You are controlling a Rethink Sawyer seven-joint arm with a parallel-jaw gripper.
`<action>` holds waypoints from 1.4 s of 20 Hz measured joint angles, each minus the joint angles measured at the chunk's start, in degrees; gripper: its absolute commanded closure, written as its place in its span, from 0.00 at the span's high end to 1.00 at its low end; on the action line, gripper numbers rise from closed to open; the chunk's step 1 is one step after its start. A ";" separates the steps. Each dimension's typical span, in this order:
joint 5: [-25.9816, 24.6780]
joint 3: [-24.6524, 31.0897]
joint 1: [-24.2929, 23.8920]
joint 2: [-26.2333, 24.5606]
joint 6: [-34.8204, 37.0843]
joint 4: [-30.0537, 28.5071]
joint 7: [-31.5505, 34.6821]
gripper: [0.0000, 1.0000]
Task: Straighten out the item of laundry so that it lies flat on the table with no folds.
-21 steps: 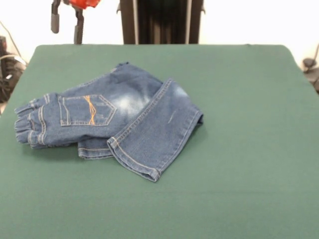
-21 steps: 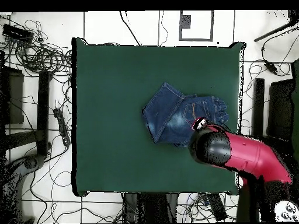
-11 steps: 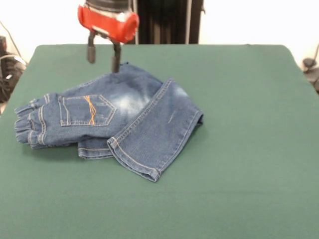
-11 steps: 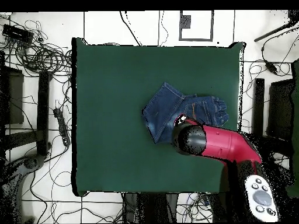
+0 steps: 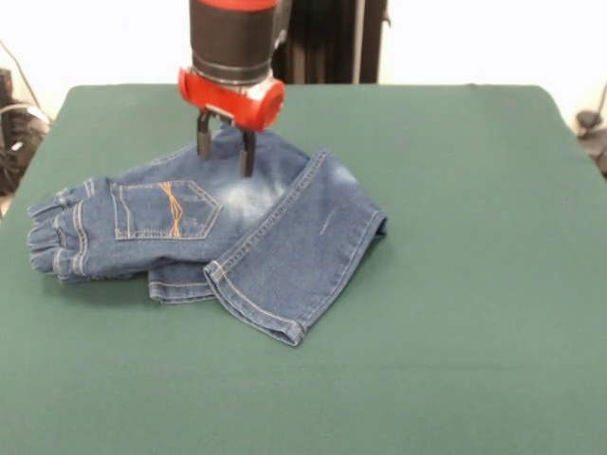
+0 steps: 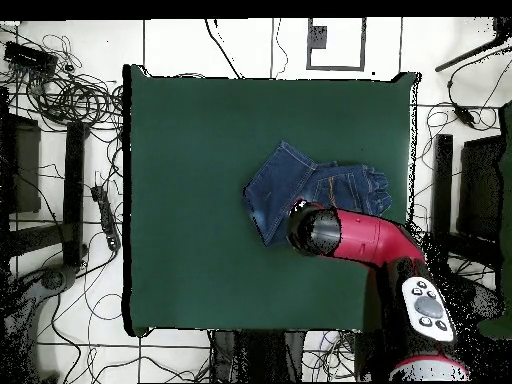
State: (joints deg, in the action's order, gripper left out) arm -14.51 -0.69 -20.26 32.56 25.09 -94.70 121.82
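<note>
While the small blue denim jeans [image 5: 228,227] lie folded on the big dark green table [image 5: 455,284], the red-and-black gripper [image 5: 226,157] hangs at their twelve o'clock edge, fingers apart, holding nothing.

One pair of jeans [image 5: 228,227] lies on one desk [image 5: 474,284]; from overhead the same single pair of jeans [image 6: 285,180] shows on the one desk [image 6: 200,150]. One back pocket [image 5: 166,210] is visible on the jeans, with some lines of orange stitching [image 5: 171,209] across it. Two leg hems [image 5: 251,308] show, one over the other, and one gathered waistband [image 5: 52,237]. One robot arm [image 5: 237,38] comes down, carrying one gripper [image 5: 225,152] with two fingers [image 5: 247,156]. Overhead there is again one arm [image 6: 370,240]. On the floor [image 6: 60,330] around the desk lie many loose cables [image 6: 70,95], too tangled to count.
</note>
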 measured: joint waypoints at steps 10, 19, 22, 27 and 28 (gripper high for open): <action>0.02 -0.07 0.04 -5.98 -0.01 3.89 0.00 1.00; 0.90 -1.28 2.28 -8.84 0.04 7.44 0.00 1.00; 1.81 -2.22 3.40 -9.46 0.05 8.51 0.00 1.00; 3.23 -3.65 4.71 -10.40 0.45 9.92 0.00 1.00; 3.65 -4.07 5.10 -10.56 0.89 10.32 0.00 1.00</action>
State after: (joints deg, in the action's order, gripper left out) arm -10.86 -4.76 -15.16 22.00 25.98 -84.38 121.82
